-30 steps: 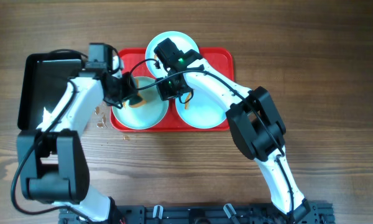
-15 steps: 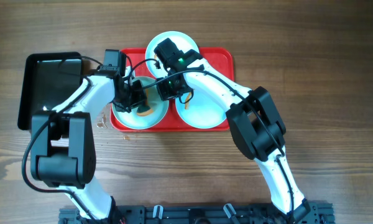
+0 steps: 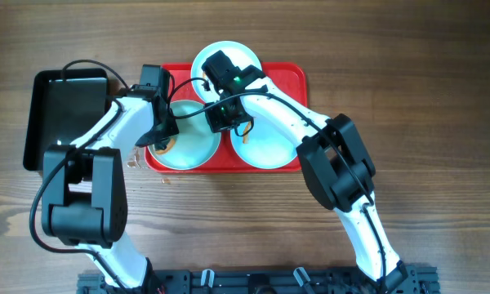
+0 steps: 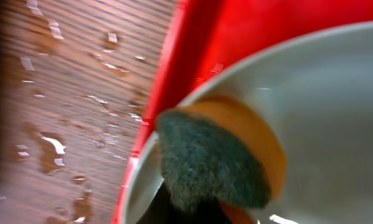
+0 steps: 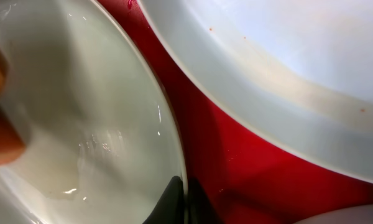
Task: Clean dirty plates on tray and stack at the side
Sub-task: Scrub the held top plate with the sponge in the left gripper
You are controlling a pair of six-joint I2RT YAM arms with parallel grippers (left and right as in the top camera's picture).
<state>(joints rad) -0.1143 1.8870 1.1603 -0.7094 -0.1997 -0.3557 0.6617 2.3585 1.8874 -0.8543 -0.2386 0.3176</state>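
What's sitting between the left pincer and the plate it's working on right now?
A sponge, orange with a dark scouring face, sits between the left pincer and the plate, near its rim; the left wrist view shows it.

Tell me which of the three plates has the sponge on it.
The left plate on the tray: the sponge rests against its left rim. The top plate and the right plate have none.

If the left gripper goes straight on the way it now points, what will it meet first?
The left gripper holds a sponge, which seems pressed on the left plate near its rim. So the plate comes first, though depth is unclear.
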